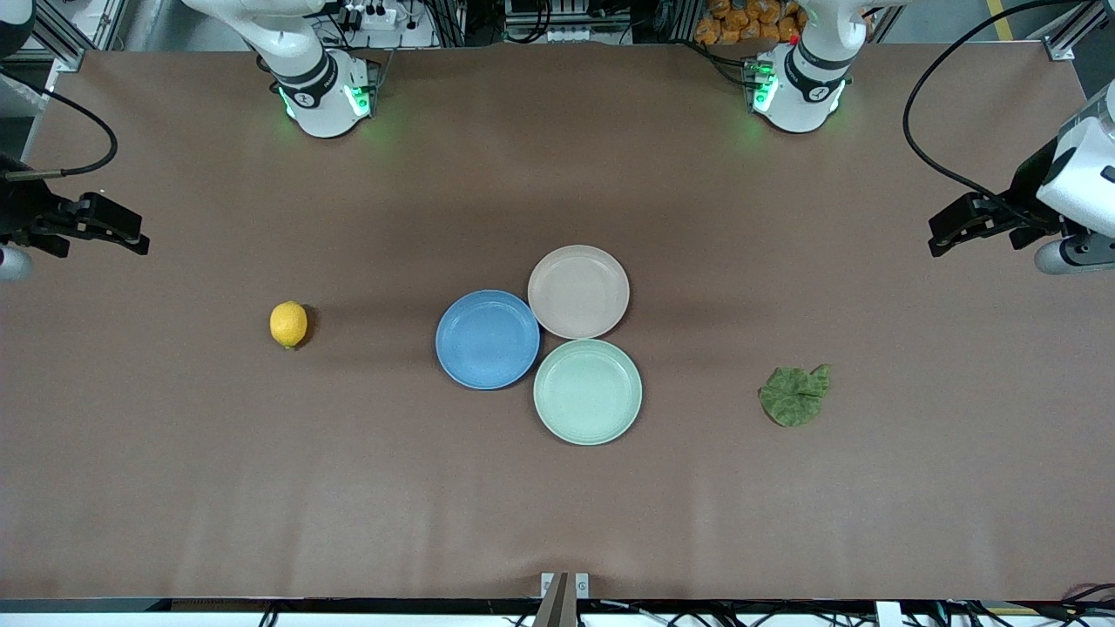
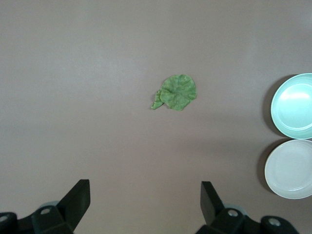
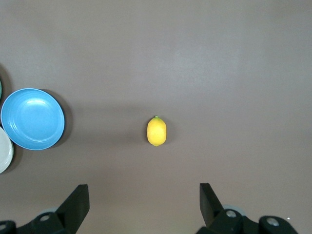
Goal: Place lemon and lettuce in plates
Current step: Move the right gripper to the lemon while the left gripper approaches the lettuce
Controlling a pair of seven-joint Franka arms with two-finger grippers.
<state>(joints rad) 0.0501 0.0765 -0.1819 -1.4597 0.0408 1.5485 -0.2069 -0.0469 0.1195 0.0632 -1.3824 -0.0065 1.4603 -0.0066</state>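
Three plates clustered mid-table: blue plate (image 1: 487, 340), beige-pink plate (image 1: 578, 291), both empty. Lettuce (image 1: 794, 396) flat toward the left arm's end, lemon (image 1: 288, 324) toward the right arm's. Left gripper (image 2: 145, 197) and right gripper (image 3: 144, 199) high, fingers wide. Best lowered straight down, centred, closing gently on the leaf.

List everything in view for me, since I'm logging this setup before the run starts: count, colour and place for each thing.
lemon: one, yellow, on the table toward the right arm's end, on no plate.
lettuce: one, dull green, on the table toward the left arm's end, on no plate.
blue plate: one, mid-table, bare.
beige-pink plate: one, beside the blue one, farther from the front camera, bare.
mint-green plate: one, nearest the front camera of the three, bare.
table: one, brown.
left pincer: open, above the table near the lettuce.
right pincer: open, above the table near the lemon.
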